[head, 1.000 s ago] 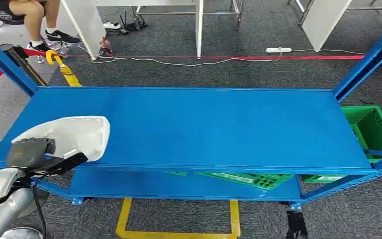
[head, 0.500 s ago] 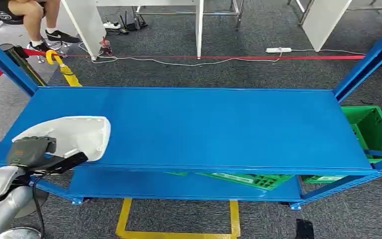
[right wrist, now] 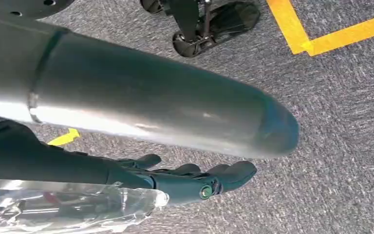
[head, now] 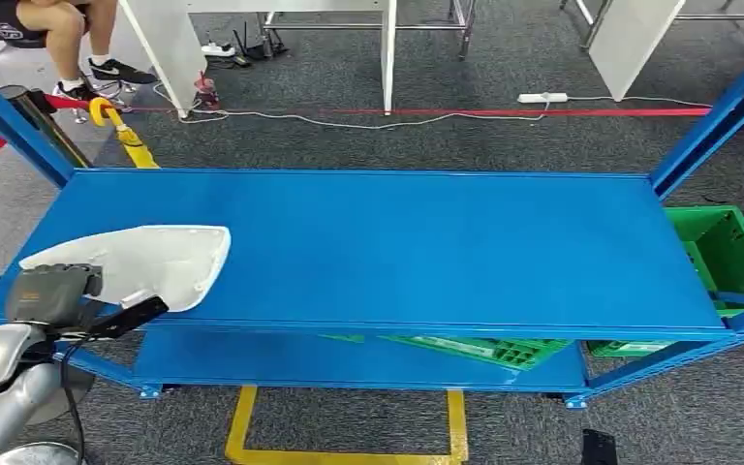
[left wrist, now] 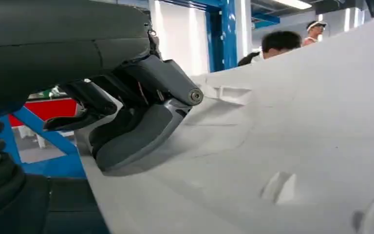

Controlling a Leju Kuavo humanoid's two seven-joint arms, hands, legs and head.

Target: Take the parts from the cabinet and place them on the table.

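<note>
- Left hand [head: 53,295] grips the near edge of the white part [head: 150,262]; thumb pressed flat on its surface in the left wrist view.
- White part [left wrist: 272,146] lies over the front left corner of the blue tabletop [head: 397,242], its far end tilted slightly up.
- Right hand [right wrist: 190,180] hangs over grey carpet, fingers stretched out and apart, holding nothing.
- Green crate [head: 722,252] sits beyond the tabletop's right end.

Premises present as an industrial workshop or robot test floor: blue steel shelving rack [head: 368,247], green plastic crates [head: 727,254] at right, grey carpet marked with yellow floor tape [head: 349,453] and red line [head: 542,111], trailing power strips [head: 542,97].
</note>
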